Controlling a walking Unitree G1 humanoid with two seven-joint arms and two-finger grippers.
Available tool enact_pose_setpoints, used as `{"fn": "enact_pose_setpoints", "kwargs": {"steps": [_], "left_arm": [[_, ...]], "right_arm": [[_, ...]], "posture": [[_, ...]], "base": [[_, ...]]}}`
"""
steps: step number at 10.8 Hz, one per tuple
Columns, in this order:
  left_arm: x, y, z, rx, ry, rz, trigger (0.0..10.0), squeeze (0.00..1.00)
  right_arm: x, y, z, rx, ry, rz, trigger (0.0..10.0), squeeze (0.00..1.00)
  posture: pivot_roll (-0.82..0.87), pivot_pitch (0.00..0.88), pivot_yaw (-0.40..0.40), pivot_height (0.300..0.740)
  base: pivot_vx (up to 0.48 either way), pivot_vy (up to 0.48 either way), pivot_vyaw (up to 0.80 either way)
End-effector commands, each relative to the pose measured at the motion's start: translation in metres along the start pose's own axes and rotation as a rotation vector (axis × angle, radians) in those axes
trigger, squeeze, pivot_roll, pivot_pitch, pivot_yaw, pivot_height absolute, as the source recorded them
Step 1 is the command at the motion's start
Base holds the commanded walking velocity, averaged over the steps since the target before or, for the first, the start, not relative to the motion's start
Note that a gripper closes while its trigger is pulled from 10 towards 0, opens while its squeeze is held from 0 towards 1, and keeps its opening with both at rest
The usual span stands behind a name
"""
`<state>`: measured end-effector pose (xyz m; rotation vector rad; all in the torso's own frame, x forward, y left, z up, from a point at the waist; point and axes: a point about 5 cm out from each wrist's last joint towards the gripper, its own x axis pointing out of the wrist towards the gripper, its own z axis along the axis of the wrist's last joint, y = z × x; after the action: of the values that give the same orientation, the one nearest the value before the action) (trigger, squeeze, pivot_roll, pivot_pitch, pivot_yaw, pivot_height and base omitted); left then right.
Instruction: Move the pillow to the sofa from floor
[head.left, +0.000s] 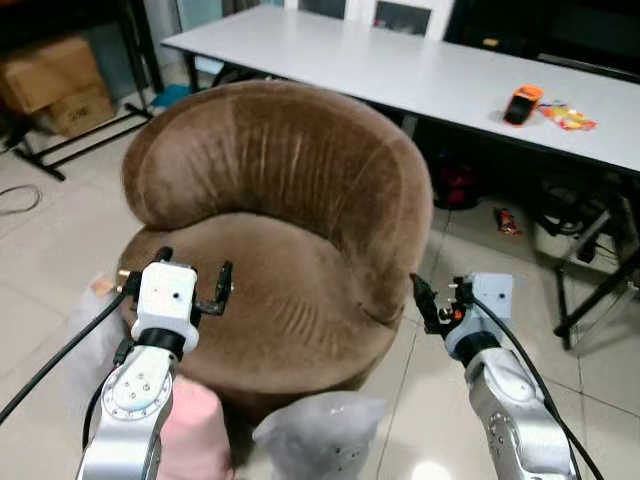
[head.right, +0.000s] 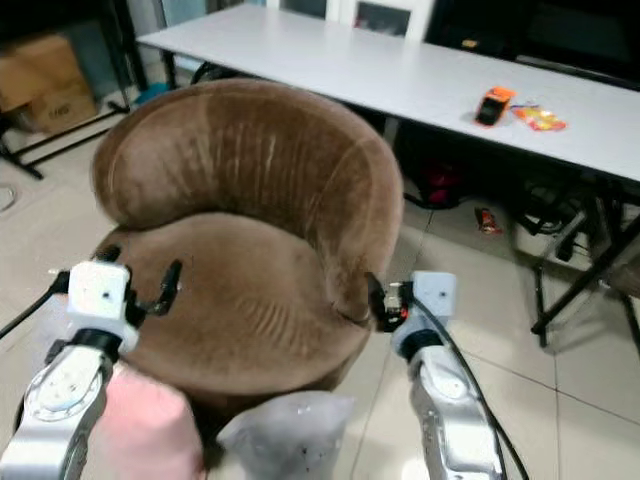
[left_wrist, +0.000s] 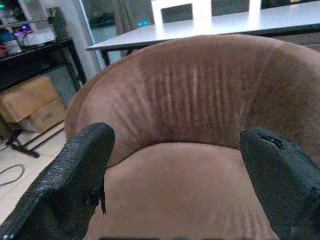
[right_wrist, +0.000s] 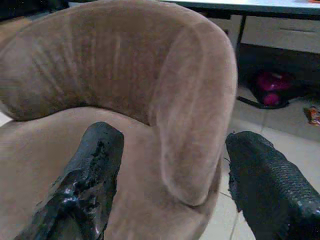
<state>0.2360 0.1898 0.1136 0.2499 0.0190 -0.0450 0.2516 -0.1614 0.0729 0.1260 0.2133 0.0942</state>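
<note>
A pale grey, soft fabric pillow (head.left: 318, 432) lies on the tiled floor, touching the front base of the round brown velvet tub sofa (head.left: 290, 200). A pink cushion (head.left: 195, 435) lies just beside it. The sofa's seat is bare.

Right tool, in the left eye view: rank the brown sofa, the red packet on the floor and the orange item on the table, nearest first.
From the right tool, open beside the sofa's right edge:
1. Brown sofa, just to its left.
2. Red packet, on the floor beyond it.
3. Orange item, up on the white table, farthest.
</note>
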Motion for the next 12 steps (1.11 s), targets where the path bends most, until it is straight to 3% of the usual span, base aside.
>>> {"fn": "enact_pose_setpoints", "kwargs": {"steps": [1,5,6,9,10,12], "left_arm": [[0.0002,-0.0019,-0.0003,0.005,-0.001,-0.010,10.0,0.00],[0.0016,-0.0048,-0.0013,0.015,0.000,0.000,10.0,0.00],[0.0020,-0.0048,-0.0011,0.016,0.000,0.000,10.0,0.00],[0.0018,-0.0047,-0.0016,0.018,0.003,0.004,10.0,0.00],[0.0013,-0.0042,-0.0021,0.016,0.004,0.011,10.0,0.00],[-0.0004,-0.0044,-0.0017,0.003,-0.004,-0.002,10.0,0.00]], "right_arm": [[-0.0006,-0.0036,0.0016,0.003,-0.008,-0.010,10.0,0.00],[0.0014,-0.0037,0.0008,-0.001,0.001,-0.010,10.0,0.00],[0.0021,-0.0080,0.0020,-0.071,-0.010,-0.046,10.0,1.00],[0.0027,-0.0048,0.0042,-0.022,-0.031,0.004,10.0,1.00],[0.0033,-0.0053,0.0024,-0.072,-0.016,-0.024,10.0,1.00],[0.0042,-0.0027,0.0025,-0.038,-0.024,-0.007,10.0,1.00]], "posture": [[0.03,0.000,-0.044,0.680],[0.03,0.000,-0.049,0.616],[0.03,0.000,-0.050,0.601],[0.03,0.000,-0.053,0.592],[0.03,0.000,-0.056,0.592],[0.03,0.000,-0.059,0.592]], "base": [[0.000,0.000,0.00],[0.000,0.000,0.00],[0.000,0.000,0.00],[0.000,0.000,0.00],[0.000,0.000,0.00],[0.000,0.000,0.00]]}}
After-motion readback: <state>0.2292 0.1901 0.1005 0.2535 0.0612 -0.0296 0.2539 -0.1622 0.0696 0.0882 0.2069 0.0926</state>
